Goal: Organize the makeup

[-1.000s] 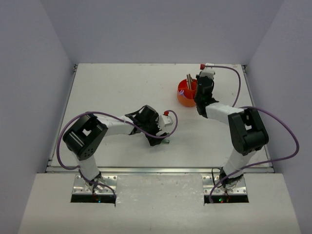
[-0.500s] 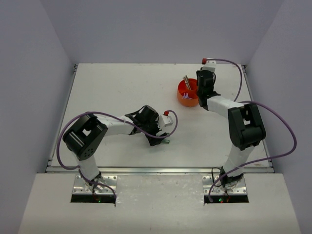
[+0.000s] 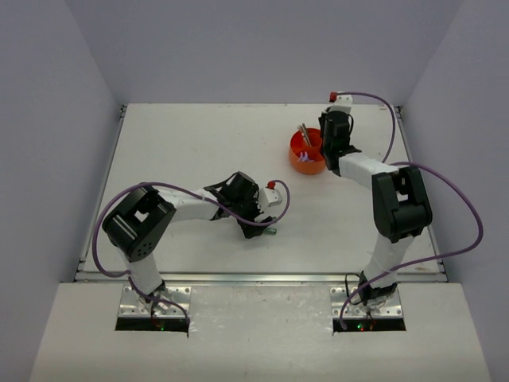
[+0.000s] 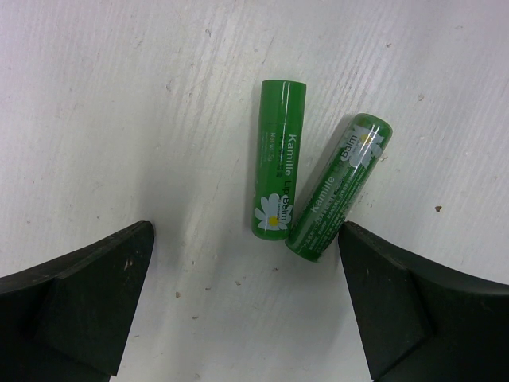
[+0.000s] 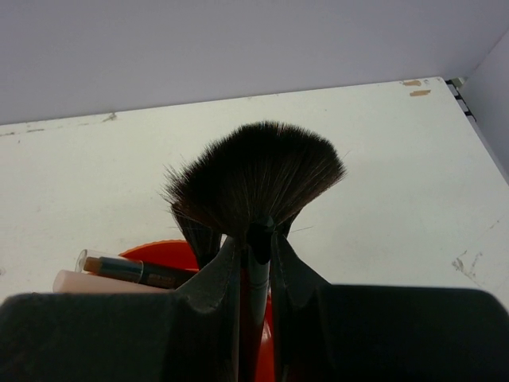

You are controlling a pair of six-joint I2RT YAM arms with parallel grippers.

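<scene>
Right claw (image 5: 254,248) pinches the fan brush (image 5: 256,171) just under its upturned bristles, at the orange cup (image 5: 159,253), apparently to stand it there; left claw (image 4: 246,278) gapes wide, empty, straddling two green tubes (image 4: 276,163) lying on the table (image 4: 119,95)

two green tubes (image 4: 275,155) (image 4: 339,189), one fan brush (image 5: 254,187)
</scene>
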